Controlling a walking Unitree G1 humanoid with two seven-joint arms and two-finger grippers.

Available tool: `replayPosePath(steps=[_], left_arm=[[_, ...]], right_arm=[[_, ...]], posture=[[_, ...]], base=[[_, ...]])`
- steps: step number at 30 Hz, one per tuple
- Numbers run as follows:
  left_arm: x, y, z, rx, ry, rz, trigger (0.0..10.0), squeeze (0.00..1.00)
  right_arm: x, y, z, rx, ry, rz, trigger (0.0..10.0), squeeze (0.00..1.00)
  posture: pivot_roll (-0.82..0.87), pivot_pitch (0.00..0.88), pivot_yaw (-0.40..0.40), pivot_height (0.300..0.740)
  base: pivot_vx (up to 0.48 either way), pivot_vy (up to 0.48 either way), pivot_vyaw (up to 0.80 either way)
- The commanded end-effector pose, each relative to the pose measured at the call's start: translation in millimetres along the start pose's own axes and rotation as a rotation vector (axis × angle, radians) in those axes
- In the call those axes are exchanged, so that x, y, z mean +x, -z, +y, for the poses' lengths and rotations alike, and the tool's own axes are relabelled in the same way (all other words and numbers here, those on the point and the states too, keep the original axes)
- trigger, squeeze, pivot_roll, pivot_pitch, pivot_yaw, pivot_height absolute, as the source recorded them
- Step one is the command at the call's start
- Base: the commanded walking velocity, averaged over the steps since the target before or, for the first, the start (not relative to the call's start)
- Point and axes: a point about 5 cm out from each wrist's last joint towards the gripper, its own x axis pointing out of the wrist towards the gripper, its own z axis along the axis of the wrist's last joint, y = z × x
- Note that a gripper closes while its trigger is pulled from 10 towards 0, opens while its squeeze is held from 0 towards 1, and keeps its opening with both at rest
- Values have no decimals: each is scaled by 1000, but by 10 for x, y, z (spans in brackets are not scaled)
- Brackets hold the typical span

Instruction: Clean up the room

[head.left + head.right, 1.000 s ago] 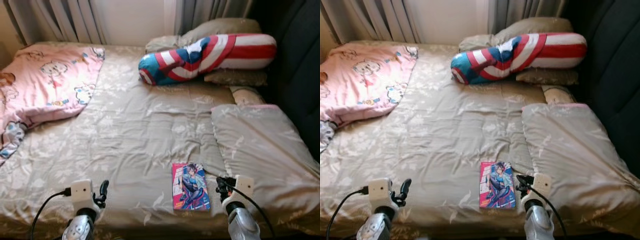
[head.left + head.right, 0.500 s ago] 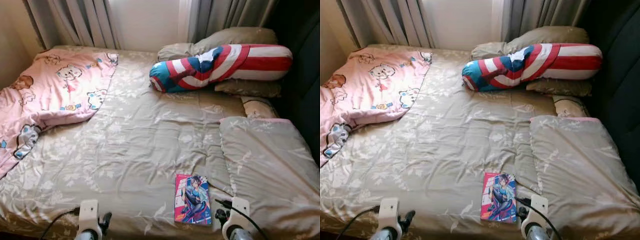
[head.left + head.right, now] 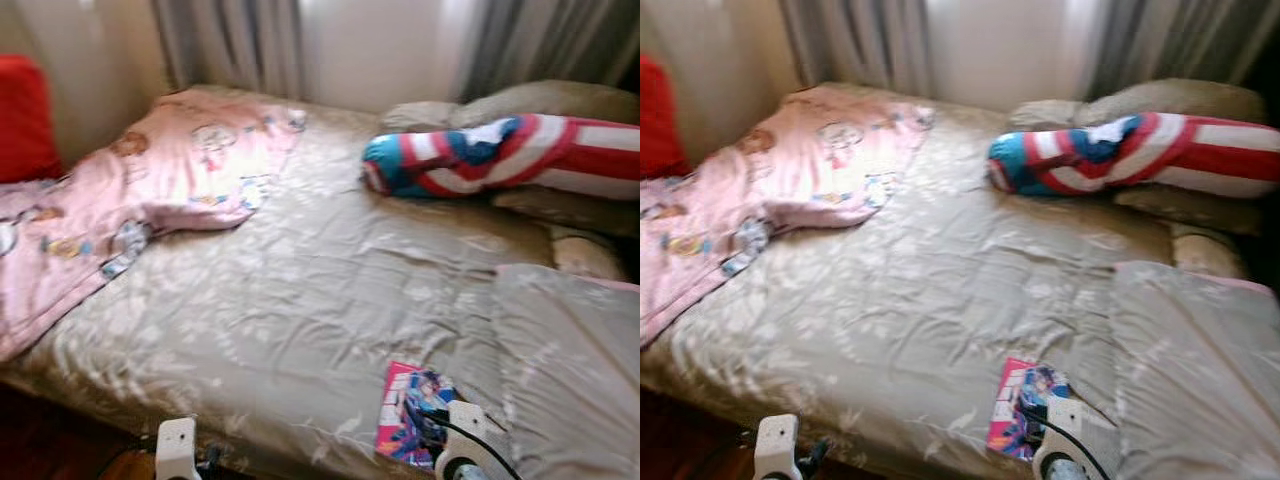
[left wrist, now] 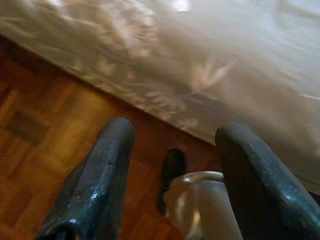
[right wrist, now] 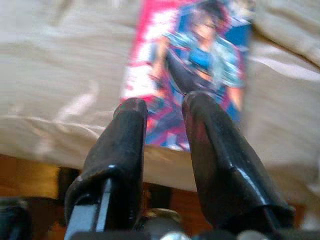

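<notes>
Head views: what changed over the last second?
The camera swung left, bringing a red cushion into view; that is no move of the things. Both arms dropped lower in frame. The comic book, pink blanket and striped bolster stayed put; nothing grasped.

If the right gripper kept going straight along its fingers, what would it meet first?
Most likely the comic book lying near the bed's front edge: the right gripper points straight at its cover, fingers slightly apart, though depth is hard to judge.

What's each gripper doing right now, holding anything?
Left gripper: open, empty, over floor at the bed edge.
Right gripper: open, empty, pointing at the comic book.
</notes>
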Motion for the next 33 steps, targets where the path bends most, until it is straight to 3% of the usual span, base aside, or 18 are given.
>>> replayPosePath(steps=[1,33], left_arm=[[0,9,-48,-2,7,-3,10000,0],[6,0,-34,7,14,2,10000,0]], right_arm=[[-37,115,-108,1,30,45,10000,0],[-55,182,-107,-2,21,71,10000,0]], posture=[[104,57,-63,739],[110,67,-62,740]], base=[[0,0,0],[0,0,0]])
